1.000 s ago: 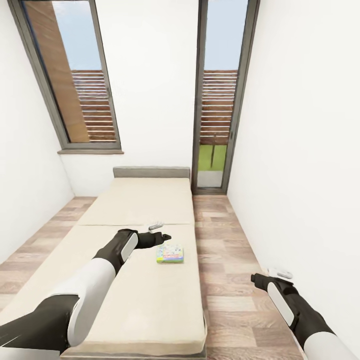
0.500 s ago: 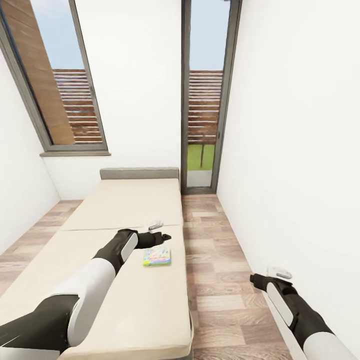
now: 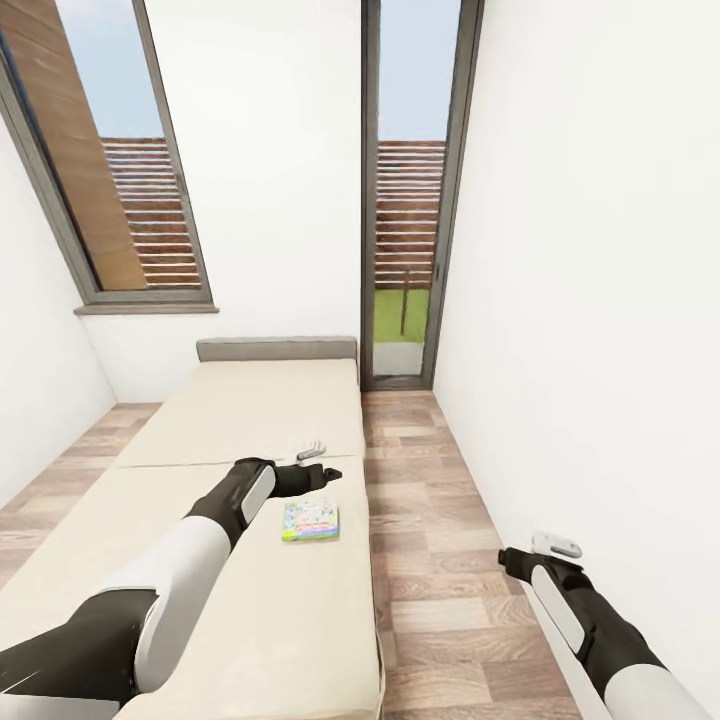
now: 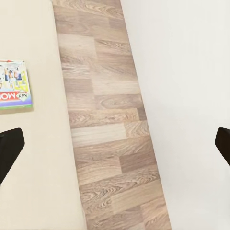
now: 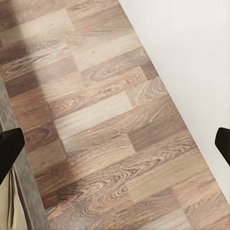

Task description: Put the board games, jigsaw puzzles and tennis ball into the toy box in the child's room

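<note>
Fingers of the left gripper [image 3: 322, 462] stand spread wide with nothing between them, their 2 dark tips showing at opposite edges of the left wrist view, and the right gripper [image 3: 548, 548] is likewise open and empty over the wooden floor [image 3: 440, 500] beside the white wall [image 3: 600, 300]. Over the last second the whole head view has slid sideways, so the camera has turned; the bed [image 3: 250, 420] and the game box [image 3: 311, 521] now sit further toward the left of the picture and a little lower, while both arms hold the same pose in the frame. My reading is that the robot is lining itself up on the bed, with the pick not yet begun. Only 1 board game shows: it lies flat on the mattress close to the edge nearest the floor, just in front of and below the left gripper, apart from it. It is a thin rectangular box with a glossy, bright cartoon cover edged in green. The mattress is smooth beige and looks soft, with 1 seam across it; the headboard [image 3: 276, 349] is a plain grey slab. Floorboards show brown grain in mixed tones.
</note>
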Robot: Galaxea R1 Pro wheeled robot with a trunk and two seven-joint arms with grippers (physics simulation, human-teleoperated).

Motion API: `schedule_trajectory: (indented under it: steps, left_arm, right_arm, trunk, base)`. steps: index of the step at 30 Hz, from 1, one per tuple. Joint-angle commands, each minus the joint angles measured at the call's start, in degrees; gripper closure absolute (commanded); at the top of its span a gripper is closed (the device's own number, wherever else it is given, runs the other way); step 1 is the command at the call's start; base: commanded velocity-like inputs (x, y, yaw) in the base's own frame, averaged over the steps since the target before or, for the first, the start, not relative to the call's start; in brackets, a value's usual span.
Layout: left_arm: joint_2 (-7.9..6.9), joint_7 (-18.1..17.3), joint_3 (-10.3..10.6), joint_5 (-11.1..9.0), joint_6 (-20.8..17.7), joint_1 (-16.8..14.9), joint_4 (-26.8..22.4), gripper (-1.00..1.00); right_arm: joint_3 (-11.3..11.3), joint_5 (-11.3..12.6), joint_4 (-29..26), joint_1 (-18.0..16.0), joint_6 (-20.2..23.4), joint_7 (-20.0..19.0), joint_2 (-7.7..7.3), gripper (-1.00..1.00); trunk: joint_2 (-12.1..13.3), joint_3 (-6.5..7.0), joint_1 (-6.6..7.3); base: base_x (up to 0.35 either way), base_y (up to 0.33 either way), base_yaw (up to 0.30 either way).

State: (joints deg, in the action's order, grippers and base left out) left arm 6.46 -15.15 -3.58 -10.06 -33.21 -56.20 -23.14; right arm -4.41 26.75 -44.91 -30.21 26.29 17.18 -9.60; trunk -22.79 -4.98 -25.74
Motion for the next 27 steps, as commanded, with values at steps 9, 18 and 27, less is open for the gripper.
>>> schedule_trajectory:
  steps: [9,18,27]
  left_arm:
    - [0.05,-0.1,-0.4,-0.1,-0.5,0.0,-0.1,-1.00]
    - [0.05,-0.1,-0.4,-0.1,-0.5,0.0,-0.1,-1.00]
    - [-0.10,-0.1,-0.4,-0.1,-0.5,0.0,-0.1,-1.00]
  right_arm:
    - [-0.3,0.6,-0.1,0.0,-0.1,0.6,-0.02,-1.00]
    - [-0.5,0.6,-0.1,0.0,-1.1,0.6,0.15,-1.00]
    - [-0.6,0.6,-0.1,0.0,-1.1,0.6,0.19,-1.00]
  trunk:
    - [-0.1,-0.13,-0.04]
    - [-0.1,-0.13,-0.04]
    - [-0.1,-0.13,-0.04]
  base:
    - [0.028,0.000,0.000]
    - [0.165,0.000,0.000]
    - [0.041,0.005,0.000]
